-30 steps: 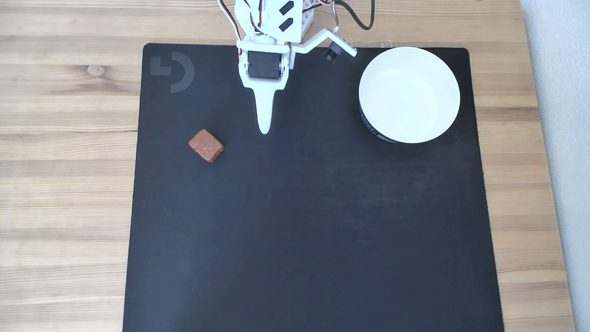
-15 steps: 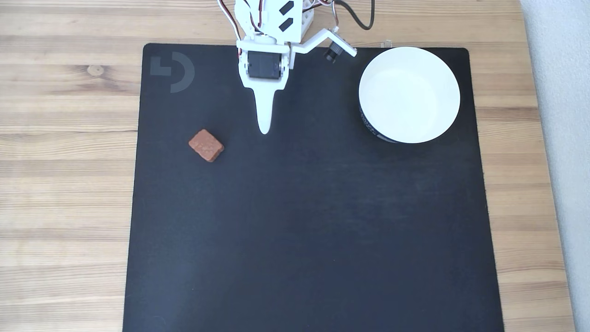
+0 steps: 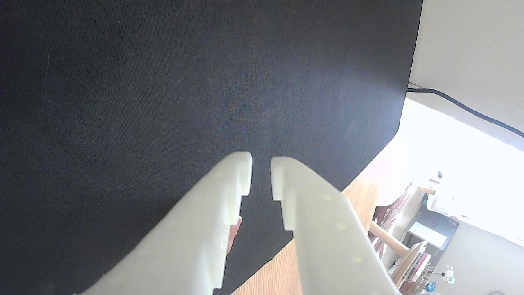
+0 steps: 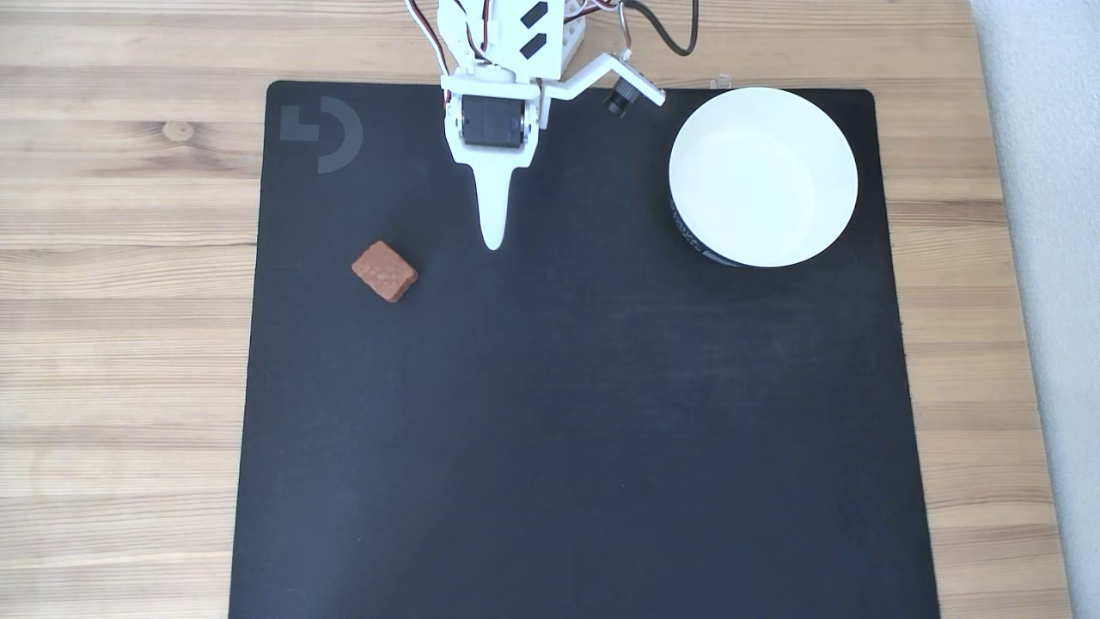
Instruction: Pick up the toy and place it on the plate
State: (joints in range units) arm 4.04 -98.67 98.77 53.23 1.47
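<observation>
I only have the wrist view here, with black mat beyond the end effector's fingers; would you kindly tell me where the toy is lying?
Observer: In the fixed view the toy lies flat on the black mat, to the left of the end effector and a little lower in the picture, well apart from it.
Operator: Thank you. Where is the plate?
Observer: The plate sits at the mat's upper right corner in the fixed view, on the opposite side of the end effector from the toy.
Operator: Is anything in it?
Observer: No, its white inside is bare.
</observation>
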